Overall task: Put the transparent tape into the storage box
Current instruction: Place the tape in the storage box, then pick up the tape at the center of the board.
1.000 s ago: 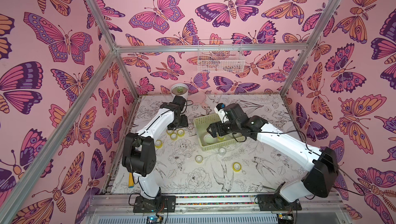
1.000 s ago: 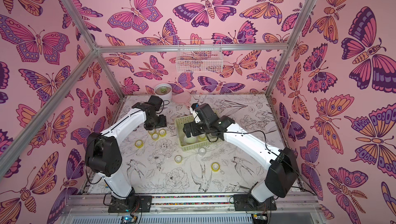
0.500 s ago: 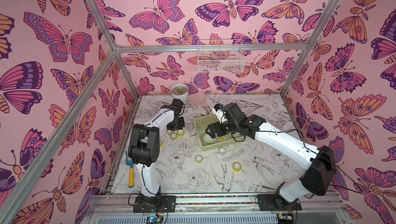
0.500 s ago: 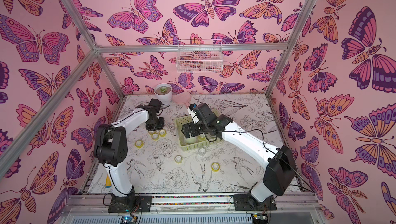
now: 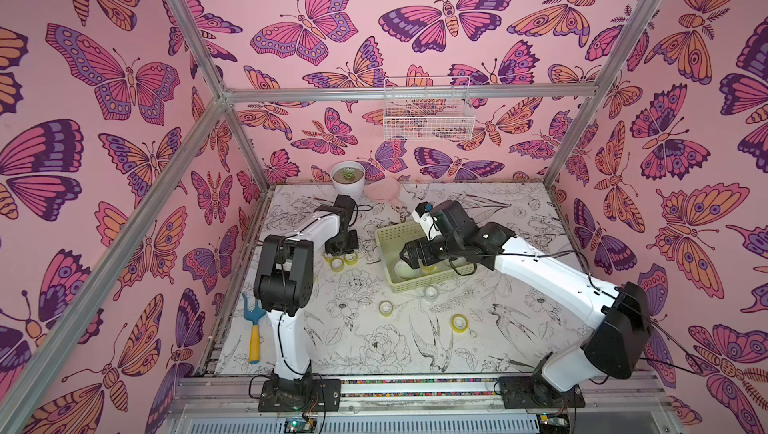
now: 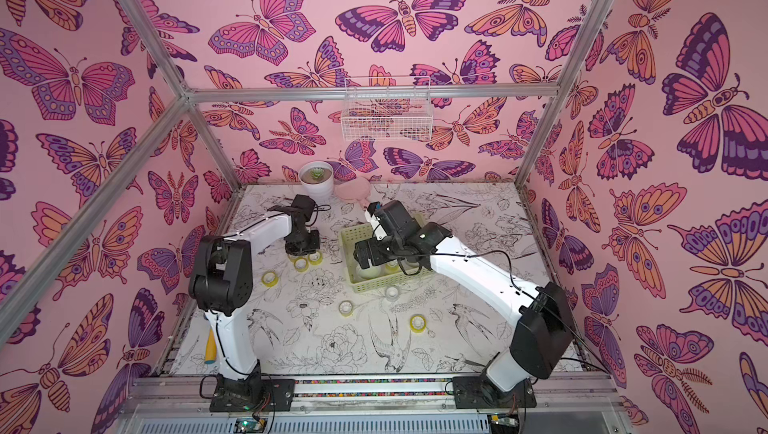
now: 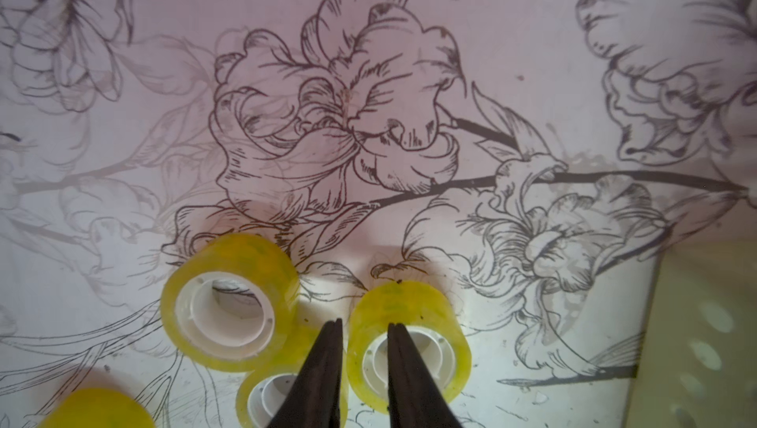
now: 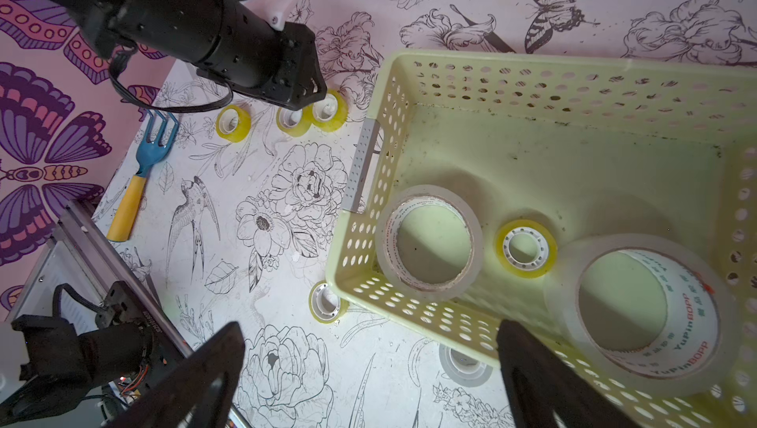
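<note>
Floral tabletop, left pincer closing on yellow tape

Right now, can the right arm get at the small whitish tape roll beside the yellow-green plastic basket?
Probably yes: its open tool hangs above the basket's wall; the whitish roll lies uncovered just outside.

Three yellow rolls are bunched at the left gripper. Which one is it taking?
The yellow roll nearest the storage box: the left gripper has one finger inside its core and one outside, straddling its wall. The others sit beside it.
</note>
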